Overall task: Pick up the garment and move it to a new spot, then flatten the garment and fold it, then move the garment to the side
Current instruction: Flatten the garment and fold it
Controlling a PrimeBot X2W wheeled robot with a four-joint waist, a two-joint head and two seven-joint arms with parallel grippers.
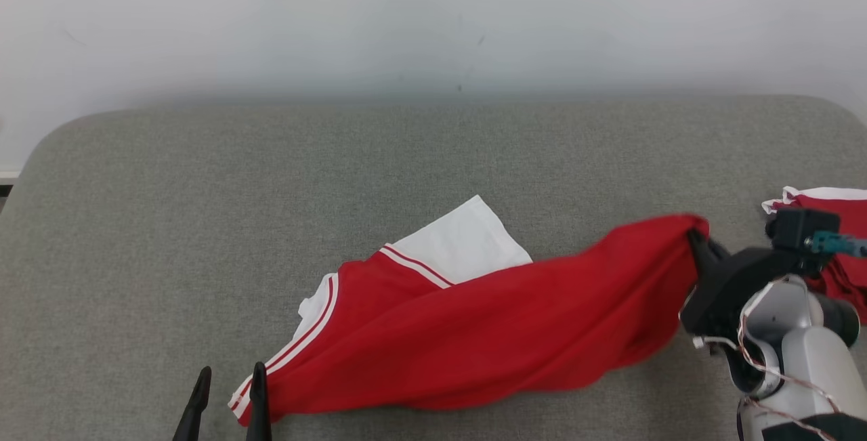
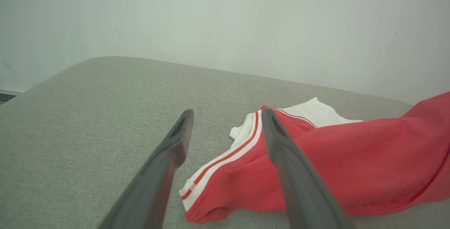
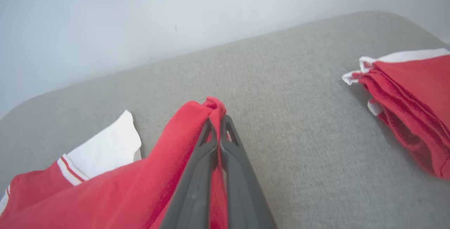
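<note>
The red knit garment with white trim, thin red stripes on its white bands and a plain white sleeve panel lies front and centre on the grey, coarse-woven padded surface, which has rounded corners. Its striped end rests flat near the front left, while the red body rises in a long, smooth drape toward the right. The cloth looks soft and matte, with shallow folds along its lower edge; the raised end is slightly blurred in the head view.

The right gripper has its two long dark fingers pressed together on a bunched red corner of the garment, and the right wrist view shows cloth pinched between the tips of the right gripper. The pale forearm behind it angles in from the lower right.

The left gripper hovers low at the front left, jaws apart, with nothing between them; in the left wrist view the left gripper frames the garment's striped hem.

A folded pile of red-and-white cloth sits at the far right edge, apart from the garment. A plain pale wall stands behind.
</note>
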